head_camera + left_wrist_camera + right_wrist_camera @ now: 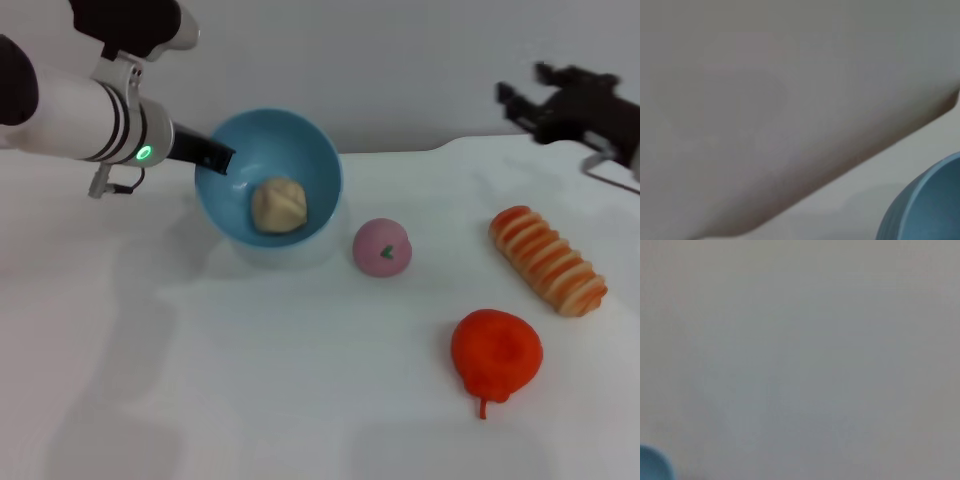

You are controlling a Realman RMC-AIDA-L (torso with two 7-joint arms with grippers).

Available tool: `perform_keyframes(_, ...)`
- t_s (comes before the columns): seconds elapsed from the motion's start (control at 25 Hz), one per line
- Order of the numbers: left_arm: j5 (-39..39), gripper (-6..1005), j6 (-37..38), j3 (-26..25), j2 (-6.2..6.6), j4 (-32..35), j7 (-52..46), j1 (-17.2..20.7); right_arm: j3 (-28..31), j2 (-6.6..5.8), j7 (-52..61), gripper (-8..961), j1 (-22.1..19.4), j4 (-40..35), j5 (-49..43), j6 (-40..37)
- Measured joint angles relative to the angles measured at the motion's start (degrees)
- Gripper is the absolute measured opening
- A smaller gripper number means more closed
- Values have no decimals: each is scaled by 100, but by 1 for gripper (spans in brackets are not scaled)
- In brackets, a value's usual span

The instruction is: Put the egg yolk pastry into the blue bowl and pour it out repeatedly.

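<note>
The blue bowl (270, 175) is tilted up off the table in the head view, its mouth facing the front. The pale egg yolk pastry (278, 206) rests inside, against the lower wall. My left gripper (212, 156) is shut on the bowl's left rim. A slice of the blue bowl (922, 207) shows in the left wrist view, and a small corner of the blue bowl (654, 464) in the right wrist view. My right gripper (520, 103) hangs open at the far right, away from the bowl, holding nothing.
On the white table (250, 380) a pink dome with a green mark (382, 247) lies just right of the bowl. A striped orange bread roll (546, 259) and a red round fruit-like item (496, 352) lie further right.
</note>
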Motion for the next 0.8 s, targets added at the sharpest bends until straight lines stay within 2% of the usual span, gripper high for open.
perform_keyframes(0.16,-3,-1,266,117,-8,-31,1,-72,75,-4,-1409,495,-427,194,1605,-286)
perform_keyframes(0.32,-3,-1,475,386,-13,-26,1,-163,327,-16,-2164,495,-717,591,2569,-744)
perform_keyframes(0.56,-3,0,698,623,-32,-30,0,-244,1205,-16,-2761,495,-805,1643,2784,-1552)
perform_keyframes(0.64,-2,0,920,857,-41,-31,-10,-246,1608,-12,-2824,494,-818,1964,2794,-1771)
perform_keyframes(0.8,-9,-1,1197,1135,-53,-130,-54,-284,1967,-3,-3182,494,-825,2422,2804,-2093)
